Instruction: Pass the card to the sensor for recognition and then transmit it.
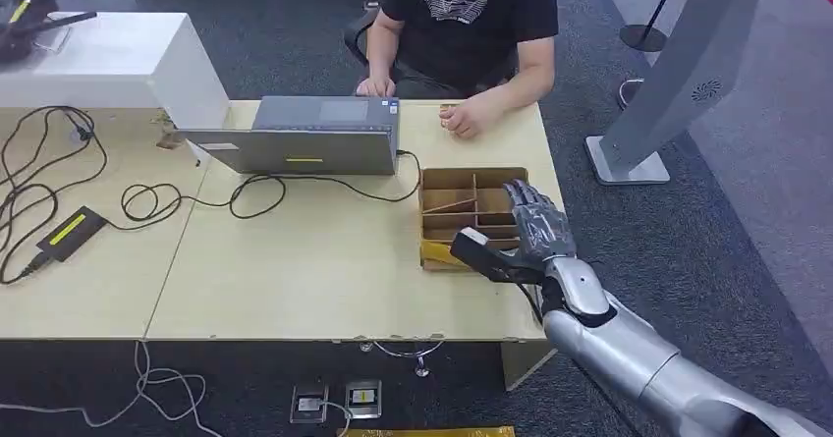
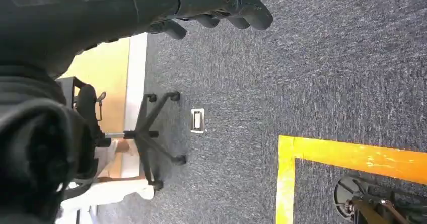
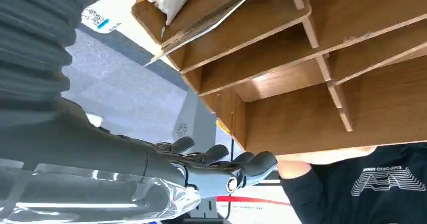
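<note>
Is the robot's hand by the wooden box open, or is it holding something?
Open. The right hand hovers over the divided wooden box with its fingers stretched out and apart, nothing held between them.

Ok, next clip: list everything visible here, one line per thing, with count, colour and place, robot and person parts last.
table: one, light wood, across the head view.
laptop: one, grey, at the table's far edge, in front of the person.
divided box: one, brown wood, on the table's right part; a yellow and white packet lies in one compartment.
cables: several, black, on the table's left half.
power adapter: one, black with a yellow label, left side of the table.
white box: one, far left.
floor sockets: two, silver, on the carpet under the near edge.
office chair: one, black, on grey carpet.
floor tape: yellow.
person: one, black T-shirt, seated behind the table.
right hand: silver and dark, fingers spread, over the divided box.
left hand: dark, hanging over the carpet.
</note>
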